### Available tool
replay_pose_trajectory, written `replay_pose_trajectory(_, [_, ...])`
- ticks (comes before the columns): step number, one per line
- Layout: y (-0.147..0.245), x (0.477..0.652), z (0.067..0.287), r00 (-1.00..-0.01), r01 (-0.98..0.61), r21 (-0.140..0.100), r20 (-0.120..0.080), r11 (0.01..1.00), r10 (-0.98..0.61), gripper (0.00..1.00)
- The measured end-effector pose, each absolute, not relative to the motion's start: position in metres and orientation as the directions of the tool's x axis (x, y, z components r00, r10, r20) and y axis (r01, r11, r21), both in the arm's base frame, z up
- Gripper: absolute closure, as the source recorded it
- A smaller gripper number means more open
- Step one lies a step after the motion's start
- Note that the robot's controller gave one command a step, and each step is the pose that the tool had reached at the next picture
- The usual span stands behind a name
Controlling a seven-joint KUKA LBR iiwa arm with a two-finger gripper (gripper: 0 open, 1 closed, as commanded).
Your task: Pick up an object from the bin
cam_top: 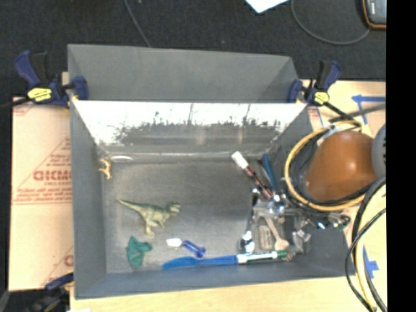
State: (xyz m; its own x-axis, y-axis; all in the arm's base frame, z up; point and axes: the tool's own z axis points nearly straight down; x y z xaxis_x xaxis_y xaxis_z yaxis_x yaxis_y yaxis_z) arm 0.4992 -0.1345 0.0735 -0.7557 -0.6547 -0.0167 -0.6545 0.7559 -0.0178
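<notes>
The blue stick (198,262) lies in front of the dinosaur (153,213), running off to its right. Right of the dinosaur, the gripper (272,238) hangs low over the stick's end, and whether it is open cannot be told. This is likely the approach; the next move calls for a firm grasp.

Grey bin (208,194): green dinosaur (153,213), teal lump (137,251), long blue stick (198,262) along front wall.
</notes>
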Motion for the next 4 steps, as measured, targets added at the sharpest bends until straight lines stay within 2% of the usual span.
replay_pose_trajectory(1, [-0.137, 0.495, 0.084, -0.824, -0.566, -0.014, -0.015, 0.824, -0.566, 0.00])
replay_pose_trajectory(2, [-0.096, 0.488, 0.110, -0.796, -0.605, -0.022, -0.020, 0.796, -0.606, 0.00])
replay_pose_trajectory(3, [-0.104, 0.491, 0.076, -0.817, -0.577, -0.018, -0.015, 0.817, -0.577, 0.00])
replay_pose_trajectory(4, [-0.126, 0.480, 0.073, -0.822, -0.568, -0.026, -0.026, 0.823, -0.568, 1.00])
